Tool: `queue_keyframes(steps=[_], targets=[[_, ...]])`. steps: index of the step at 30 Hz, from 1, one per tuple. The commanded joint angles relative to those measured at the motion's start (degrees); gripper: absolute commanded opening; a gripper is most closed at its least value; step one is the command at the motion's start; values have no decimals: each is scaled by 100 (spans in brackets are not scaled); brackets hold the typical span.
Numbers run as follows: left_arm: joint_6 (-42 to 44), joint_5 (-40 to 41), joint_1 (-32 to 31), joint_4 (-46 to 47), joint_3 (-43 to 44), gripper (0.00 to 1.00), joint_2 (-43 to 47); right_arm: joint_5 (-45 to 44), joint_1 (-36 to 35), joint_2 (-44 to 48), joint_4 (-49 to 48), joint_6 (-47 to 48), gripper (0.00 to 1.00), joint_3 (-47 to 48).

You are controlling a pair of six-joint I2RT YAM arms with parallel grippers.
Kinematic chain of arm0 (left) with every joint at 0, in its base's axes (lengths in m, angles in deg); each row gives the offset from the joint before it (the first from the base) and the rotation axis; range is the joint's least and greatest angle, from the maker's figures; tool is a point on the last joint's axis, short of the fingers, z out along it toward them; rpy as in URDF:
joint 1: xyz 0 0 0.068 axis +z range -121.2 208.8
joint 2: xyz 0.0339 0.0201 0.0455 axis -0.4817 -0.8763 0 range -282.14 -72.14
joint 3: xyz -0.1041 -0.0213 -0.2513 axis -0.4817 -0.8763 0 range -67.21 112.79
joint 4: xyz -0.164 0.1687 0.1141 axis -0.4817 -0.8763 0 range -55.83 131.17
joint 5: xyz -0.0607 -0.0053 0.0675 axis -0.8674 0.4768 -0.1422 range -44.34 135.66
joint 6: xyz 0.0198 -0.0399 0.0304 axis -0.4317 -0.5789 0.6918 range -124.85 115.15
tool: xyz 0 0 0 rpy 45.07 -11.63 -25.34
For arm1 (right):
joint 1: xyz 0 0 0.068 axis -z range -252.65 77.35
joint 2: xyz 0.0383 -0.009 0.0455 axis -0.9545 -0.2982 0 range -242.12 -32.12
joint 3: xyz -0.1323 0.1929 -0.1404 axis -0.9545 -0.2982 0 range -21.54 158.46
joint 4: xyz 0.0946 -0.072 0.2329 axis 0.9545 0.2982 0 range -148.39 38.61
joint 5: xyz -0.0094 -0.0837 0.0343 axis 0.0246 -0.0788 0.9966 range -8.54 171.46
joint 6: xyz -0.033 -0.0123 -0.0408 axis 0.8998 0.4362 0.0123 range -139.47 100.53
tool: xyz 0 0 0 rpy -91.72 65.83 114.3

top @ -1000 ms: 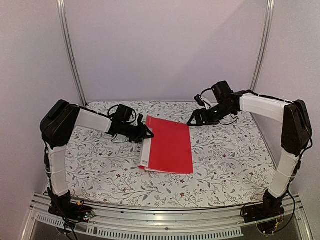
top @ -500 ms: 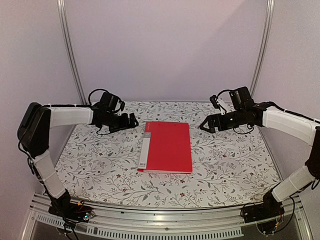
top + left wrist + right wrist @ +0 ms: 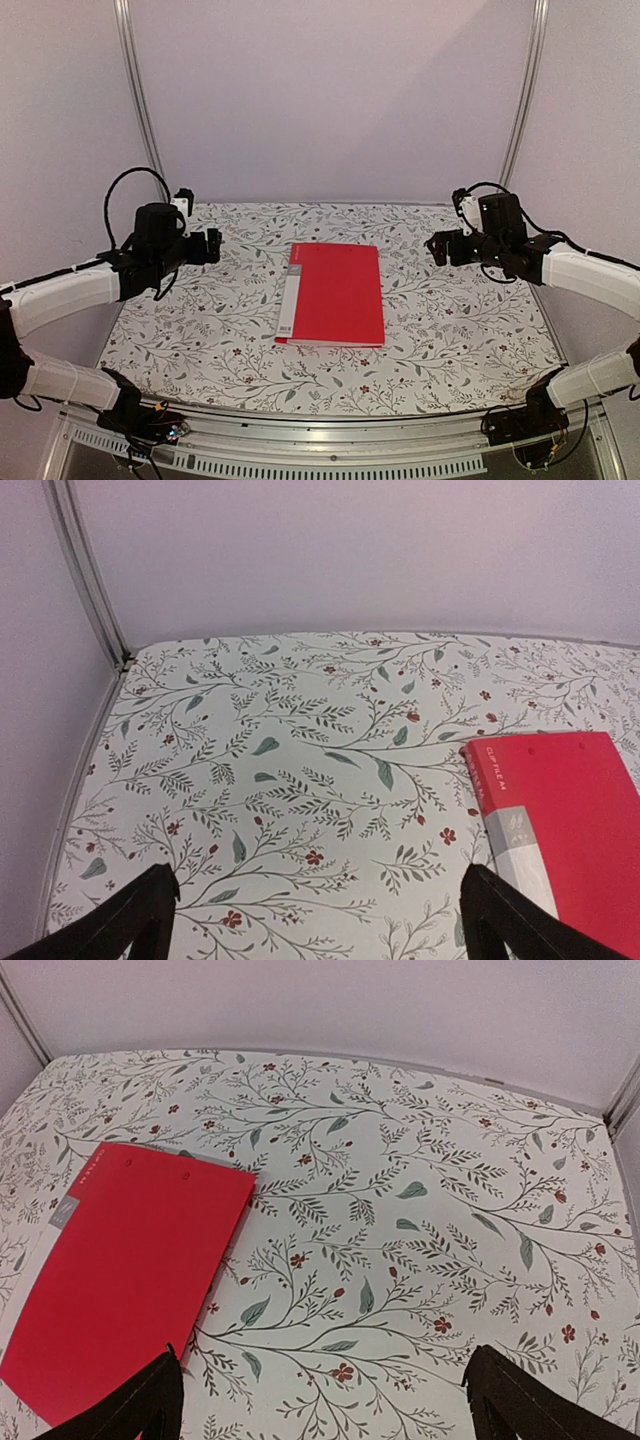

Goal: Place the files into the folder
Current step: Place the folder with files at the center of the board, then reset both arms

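Note:
The red folder (image 3: 335,295) lies shut and flat in the middle of the table, its pale label strip (image 3: 290,302) along the left edge. No files show in any view. My left gripper (image 3: 205,247) hovers open well left of the folder, with nothing between its fingers. In the left wrist view the folder (image 3: 570,820) sits at the lower right, beyond the open left gripper (image 3: 320,875). My right gripper (image 3: 440,247) hangs open to the folder's right, apart from it. The right wrist view has the folder (image 3: 130,1270) at lower left, beside the empty right gripper (image 3: 325,1355).
A floral tablecloth (image 3: 450,330) covers the table. Metal frame posts (image 3: 140,110) stand at the back corners against pale walls. A metal rail (image 3: 330,440) runs along the near edge by the arm bases.
My left gripper opened, let go of the folder's top left edge and drew back to the left. The right arm swung away to the right. The folder now lies flat and square.

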Motion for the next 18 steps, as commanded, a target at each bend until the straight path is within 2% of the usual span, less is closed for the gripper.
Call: queue_keyframes(steps=[1,5,9,18], targets=[[751,297,30,1561,-845,100,675,-1265,43,426,-1071,-25,99,-461],[857,462,58,2104,-1344,100,1034,-1162,50,495,-1148,183,99,-543],[939,258,62,2045,-1428,100,1193,-943,51,500,-1250,399,99,-670],[867,172,59,1929,-1332,99,954,-945,57,654,-1391,579,99,-839]])
